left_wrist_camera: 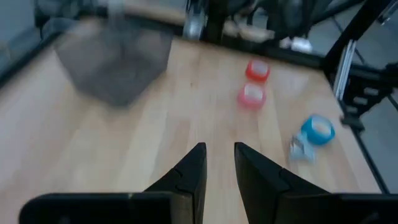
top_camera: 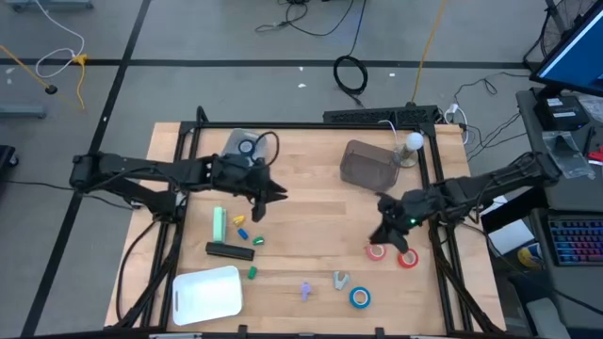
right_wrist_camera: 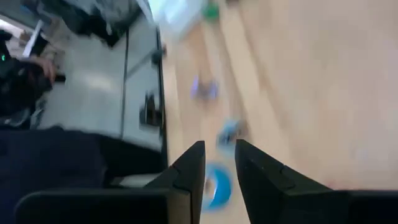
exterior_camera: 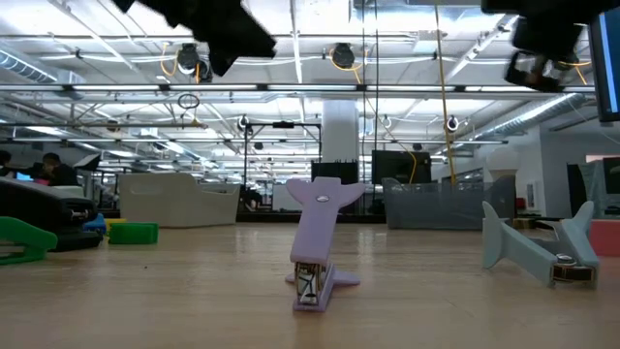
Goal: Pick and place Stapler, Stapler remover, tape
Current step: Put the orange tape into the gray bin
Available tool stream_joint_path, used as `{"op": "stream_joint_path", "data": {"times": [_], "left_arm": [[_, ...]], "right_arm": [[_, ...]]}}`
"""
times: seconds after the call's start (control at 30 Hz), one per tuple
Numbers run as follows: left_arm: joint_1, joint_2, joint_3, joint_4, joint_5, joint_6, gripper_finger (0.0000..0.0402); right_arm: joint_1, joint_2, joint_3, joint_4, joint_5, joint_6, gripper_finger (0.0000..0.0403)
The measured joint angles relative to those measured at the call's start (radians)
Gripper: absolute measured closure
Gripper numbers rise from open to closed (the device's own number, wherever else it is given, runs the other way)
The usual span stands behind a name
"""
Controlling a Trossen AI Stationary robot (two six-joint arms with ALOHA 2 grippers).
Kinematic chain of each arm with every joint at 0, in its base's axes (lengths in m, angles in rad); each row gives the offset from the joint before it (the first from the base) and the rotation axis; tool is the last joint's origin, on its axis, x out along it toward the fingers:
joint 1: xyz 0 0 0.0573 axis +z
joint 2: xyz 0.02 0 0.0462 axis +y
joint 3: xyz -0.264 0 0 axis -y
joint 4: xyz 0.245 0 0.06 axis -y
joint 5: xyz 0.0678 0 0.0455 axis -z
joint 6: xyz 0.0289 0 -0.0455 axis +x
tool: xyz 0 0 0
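- Nearest the low camera stands a lilac remover (exterior_camera: 318, 254) on the wood, upright on its jaws; a grey-blue remover (exterior_camera: 542, 247) lies tilted off to the side.
- From above, the lilac remover (top_camera: 307, 290) and the grey one (top_camera: 340, 280) sit near the table's (top_camera: 311, 221) front edge, with a blue tape (top_camera: 360, 298) just beside the grey one.
- Two red tapes (top_camera: 377, 251) and (top_camera: 407, 258) lie close together at the right, just in front of the right gripper (top_camera: 380, 233).
- Right arm reaches in from the right edge, bent at the elbow, wrist angled down toward the red tapes; its wrist view shows the fingers (right_wrist_camera: 186, 171) narrowly parted, empty, above a blue tape (right_wrist_camera: 216, 186).
- Left arm stretches from the left edge across the back half of the table; the left gripper (top_camera: 273, 195) hangs above bare wood, pointing right.
- Its fingers (left_wrist_camera: 189, 171) also stand a narrow gap apart, holding nothing, and face the red tapes (left_wrist_camera: 252, 95).
- Black stapler (top_camera: 230, 250) lies flat at centre-left, in front of a green stapler (top_camera: 219, 223) and behind a white tray (top_camera: 207, 293).
- Dark bin (top_camera: 368, 166) stands at the back right.
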State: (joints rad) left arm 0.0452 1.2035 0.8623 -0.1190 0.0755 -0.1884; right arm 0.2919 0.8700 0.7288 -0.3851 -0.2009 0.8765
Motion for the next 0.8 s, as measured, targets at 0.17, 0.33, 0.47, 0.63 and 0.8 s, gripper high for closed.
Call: {"op": "stream_joint_path", "data": {"times": [0.17, 0.33, 0.47, 0.63, 0.8], "left_arm": [[0.0, -0.064, -0.122, 0.086, -0.004, -0.058, 0.0314], [0.0, -0.088, -0.174, 0.145, -0.007, -0.069, 0.0314], [0.0, -0.087, -0.181, 0.147, -0.022, -0.069, 0.0314], [0.0, -0.084, -0.181, 0.148, -0.025, -0.063, 0.0314], [0.0, -0.084, -0.181, 0.147, -0.025, -0.06, 0.0314]], "right_arm": [[0.034, 0.001, 0.0, -0.185, -0.147, 0.213, 0.033], [0.051, -0.005, 0.0, -0.411, -0.227, 0.395, 0.0341], [0.051, -0.016, 0.0, -0.592, -0.219, 0.528, 0.0355], [0.051, -0.026, 0.0, -0.727, -0.218, 0.636, 0.0371], [0.05, -0.023, 0.0, -0.719, -0.216, 0.627, 0.0376]]}}
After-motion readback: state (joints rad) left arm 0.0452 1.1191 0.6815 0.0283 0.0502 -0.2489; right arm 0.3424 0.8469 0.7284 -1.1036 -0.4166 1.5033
